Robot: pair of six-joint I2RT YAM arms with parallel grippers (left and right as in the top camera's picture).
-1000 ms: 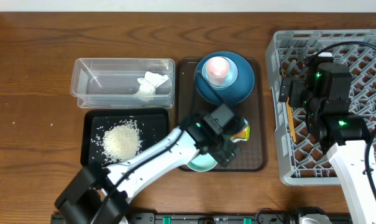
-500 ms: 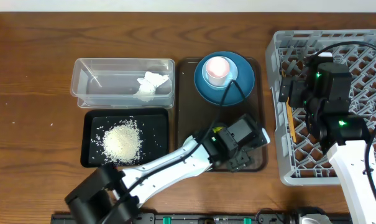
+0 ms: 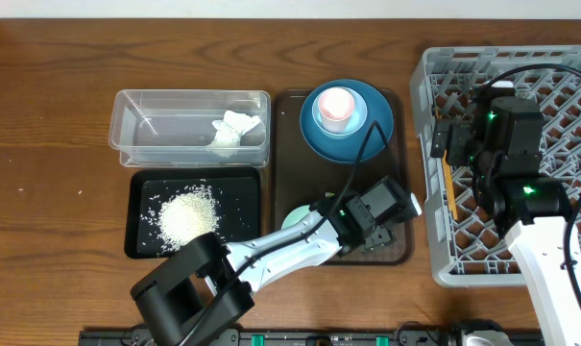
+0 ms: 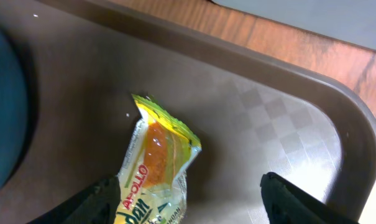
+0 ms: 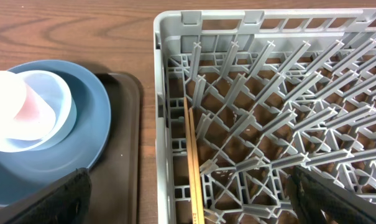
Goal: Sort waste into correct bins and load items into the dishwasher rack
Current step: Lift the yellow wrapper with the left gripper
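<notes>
Yellow-green-orange snack wrapper [image 4: 155,168] flat on brown serving tray [image 4: 281,118], lower centre of left wrist frame, between wide-spread left gripper [image 4: 191,196] fingers, nothing gripped; probably poised to pinch it for clear tub [image 3: 165,130]. Hidden beneath that arm overhead. Right gripper [image 5: 191,199] fully spread, empty, over dishwasher rack [image 5: 268,25]; chopsticks [image 5: 192,155] plainest in right wrist frame
</notes>
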